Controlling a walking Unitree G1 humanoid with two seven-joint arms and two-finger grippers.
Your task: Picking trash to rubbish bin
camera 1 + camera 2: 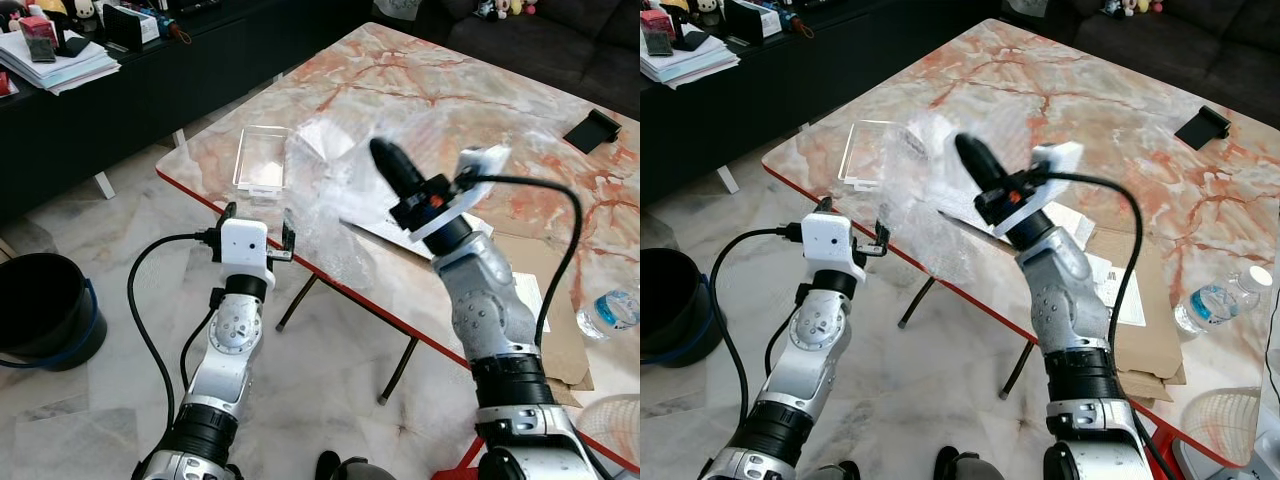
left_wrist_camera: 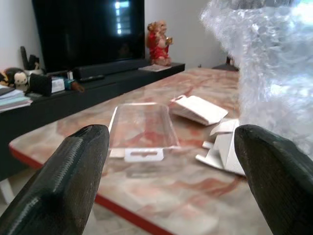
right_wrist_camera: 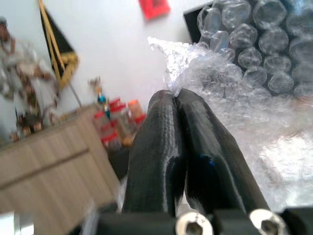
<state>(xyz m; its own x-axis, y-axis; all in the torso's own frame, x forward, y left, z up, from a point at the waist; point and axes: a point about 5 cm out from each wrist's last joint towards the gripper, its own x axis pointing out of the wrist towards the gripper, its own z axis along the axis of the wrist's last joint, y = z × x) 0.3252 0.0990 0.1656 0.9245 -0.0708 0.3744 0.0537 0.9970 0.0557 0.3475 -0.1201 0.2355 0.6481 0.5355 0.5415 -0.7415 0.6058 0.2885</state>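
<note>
Two black fingers of the right gripper (image 3: 175, 98) are pressed flat together, pinching the edge of a sheet of clear bubble wrap (image 3: 254, 63), and the arm has it lifted above the table with the fingers tilted up and away from the robot! The crinkled wrap (image 1: 340, 200) hangs down from the fingertips to the near edge of the pink-veined marble table with a red rim (image 1: 420, 80). Over on the other side, the left gripper (image 1: 255, 225) sits low at that near edge, just beside the hanging wrap, its two fingers (image 2: 63, 181) spread wide with nothing between them. Beyond those open fingers a clear plastic blister tray (image 1: 262, 158) lies flat on the marble, and a folded white card insert (image 2: 198, 108) lies just beside it. Further right on the table: a flattened brown cardboard sheet (image 1: 560, 330) and a clear plastic water bottle (image 1: 610, 310) standing upright. Down on the pale marble floor, well to the left, stands a black round bin with a blue handle (image 1: 45, 310).
</note>
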